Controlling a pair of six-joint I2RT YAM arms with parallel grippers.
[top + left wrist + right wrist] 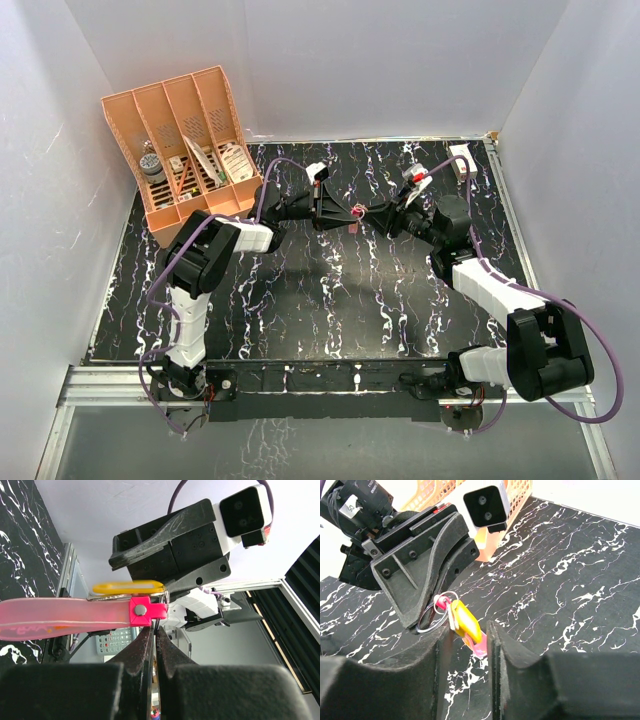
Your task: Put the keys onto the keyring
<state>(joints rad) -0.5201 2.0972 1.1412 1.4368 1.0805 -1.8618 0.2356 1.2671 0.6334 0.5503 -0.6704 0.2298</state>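
Note:
The keyring (357, 212) hangs in the air between both grippers over the middle of the black marble table. My left gripper (155, 629) is shut on its silver metal ring (426, 622). The pink strap (65, 617) runs out sideways from the ring. The yellow key (127, 587) lies along the strap and hangs at the ring end (466, 621). My right gripper (468, 628) is open, its fingers on either side of the key and the strap's tip (479, 649). In the top view the left gripper (343, 211) and right gripper (375, 213) face each other.
An orange divided organizer (190, 145) with several small items stands at the back left, close behind the left arm. A small white block (460, 160) sits at the back right edge. White walls enclose the table (330, 310).

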